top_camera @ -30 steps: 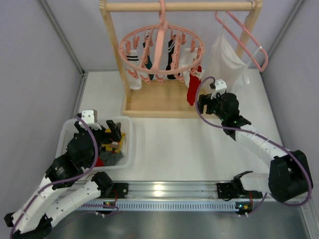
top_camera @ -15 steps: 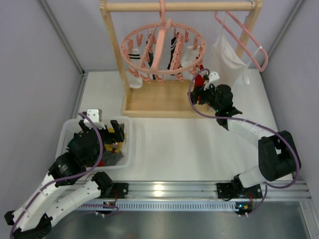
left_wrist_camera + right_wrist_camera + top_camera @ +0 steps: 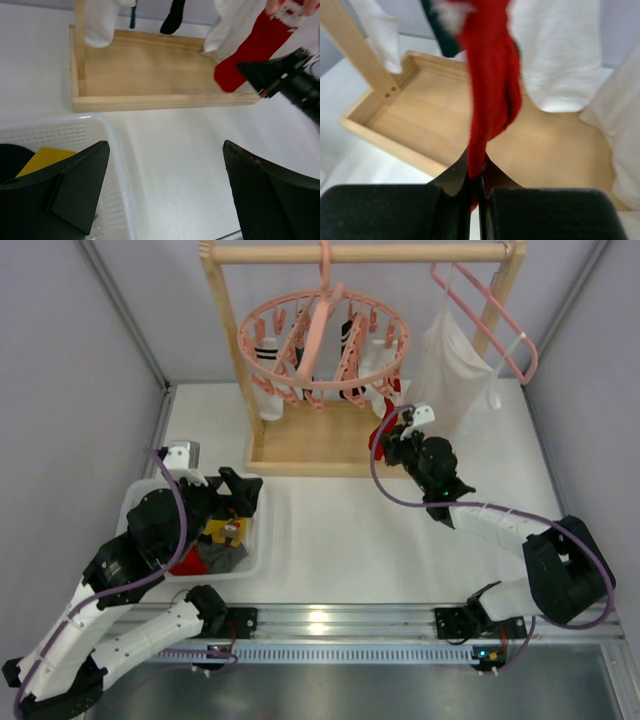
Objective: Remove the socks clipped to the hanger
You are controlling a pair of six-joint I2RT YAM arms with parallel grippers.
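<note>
A wooden rack [image 3: 320,438] stands on the white table [image 3: 330,530]. A big white shirt [image 3: 450,360] hangs from it. A white plastic basket [image 3: 261,532] sits nearby.

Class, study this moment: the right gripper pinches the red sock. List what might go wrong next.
The right gripper holds the red sock only at its lower end, so it may slip free. The ring hanger hangs by one hook and tilts; pulling may swing or unhook it. The white garment hangs close and might snag.
</note>
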